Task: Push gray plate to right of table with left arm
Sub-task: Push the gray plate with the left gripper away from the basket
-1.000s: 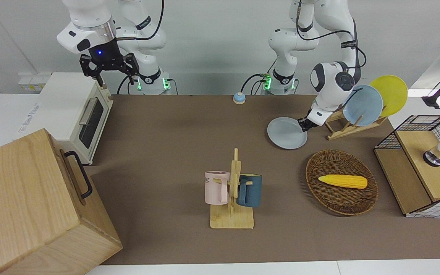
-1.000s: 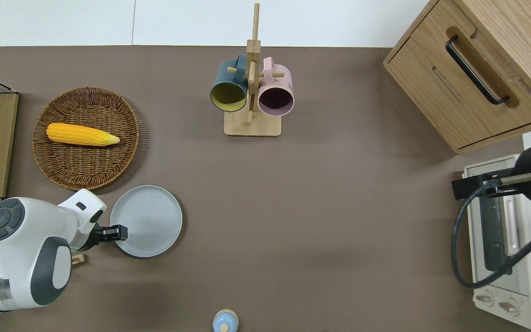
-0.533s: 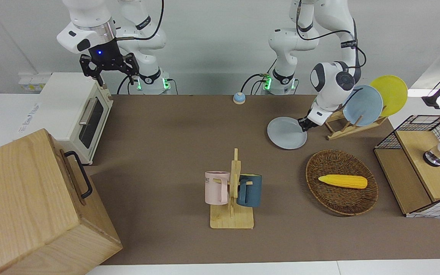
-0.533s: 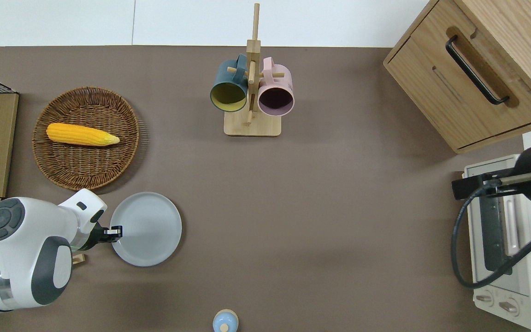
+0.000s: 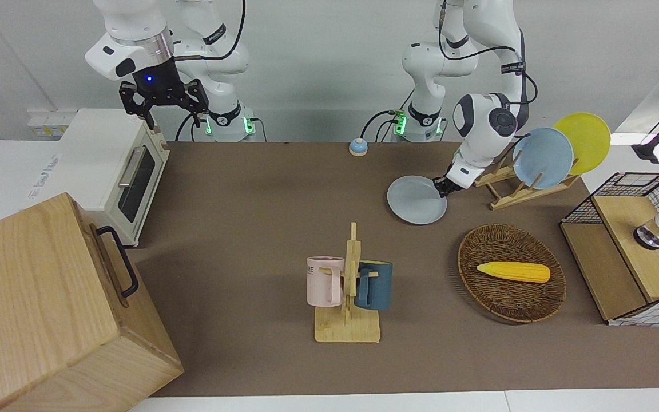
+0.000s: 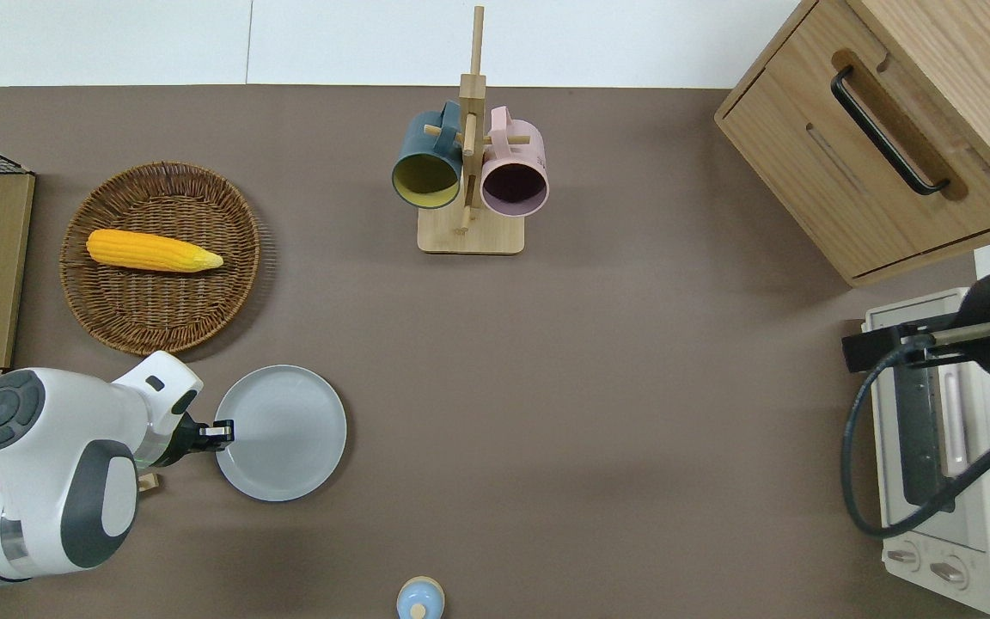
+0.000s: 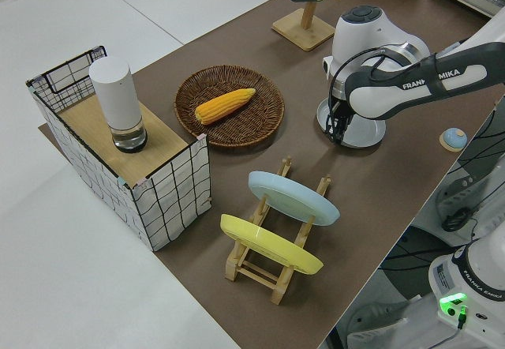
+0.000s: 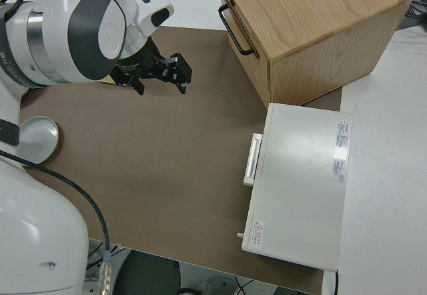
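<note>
The gray plate (image 5: pixel 417 200) (image 6: pixel 282 432) lies flat on the brown table (image 5: pixel 249 200), toward the left arm's end and near the robots. My left gripper (image 5: pixel 443 187) (image 6: pixel 222 432) is low at the table and shut. Its tip touches the plate's rim on the side toward the left arm's end. In the left side view the left gripper (image 7: pixel 338 126) partly covers the plate (image 7: pixel 367 134). The right gripper (image 5: pixel 174 121) (image 8: pixel 162 85) is parked with its fingers open and holds nothing.
A rack holds a sky-blue plate (image 5: pixel 542 157) and a yellow plate (image 5: pixel 584 140) beside the left arm. A wicker basket (image 5: pixel 535 303) with corn, a mug tree (image 5: pixel 348 286), a bell (image 5: pixel 358 147), a toaster oven (image 5: pixel 115 166) and a wooden cabinet (image 5: pixel 38 309) stand around.
The left gripper has slid toward the right arm's end. The gray plate has moved with it, a little that way and slightly nearer the robots. The right arm has not moved.
</note>
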Robot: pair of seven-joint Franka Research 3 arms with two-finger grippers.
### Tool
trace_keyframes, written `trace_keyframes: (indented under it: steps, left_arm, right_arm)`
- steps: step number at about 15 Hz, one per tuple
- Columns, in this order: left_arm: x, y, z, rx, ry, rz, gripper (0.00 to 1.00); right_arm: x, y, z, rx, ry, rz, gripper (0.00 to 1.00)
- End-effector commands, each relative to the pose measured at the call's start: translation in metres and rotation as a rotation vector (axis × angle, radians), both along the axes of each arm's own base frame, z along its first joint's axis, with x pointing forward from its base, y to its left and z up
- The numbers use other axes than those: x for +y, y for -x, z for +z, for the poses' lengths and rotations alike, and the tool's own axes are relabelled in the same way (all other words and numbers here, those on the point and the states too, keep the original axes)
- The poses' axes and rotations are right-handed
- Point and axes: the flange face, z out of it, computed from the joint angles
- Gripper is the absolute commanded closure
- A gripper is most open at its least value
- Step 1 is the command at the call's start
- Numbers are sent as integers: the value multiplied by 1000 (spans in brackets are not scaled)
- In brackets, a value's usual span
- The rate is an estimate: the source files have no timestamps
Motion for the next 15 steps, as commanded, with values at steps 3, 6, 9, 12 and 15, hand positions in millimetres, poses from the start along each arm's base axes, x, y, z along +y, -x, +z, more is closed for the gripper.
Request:
trace_keyframes:
  steps: [3,6,9,12,15]
  left_arm:
    - [-51,-5,-5,-14,25,37,1000]
    - [-75,-7,0,-27,26,51,1000]
    - [-104,-6,2,-29,39,71,1000]
    - [-127,-4,2,-44,41,82,1000]
    - [-160,-1,-10,-49,48,97,1000]
  right_arm:
    - [-3,2,2,0,-2,14,5]
    - [-3,2,2,0,-2,14,5]
    - [-2,2,2,0,-2,15,5]
    - [-3,2,2,0,-2,14,5]
    - [-3,2,2,0,-2,14,5]
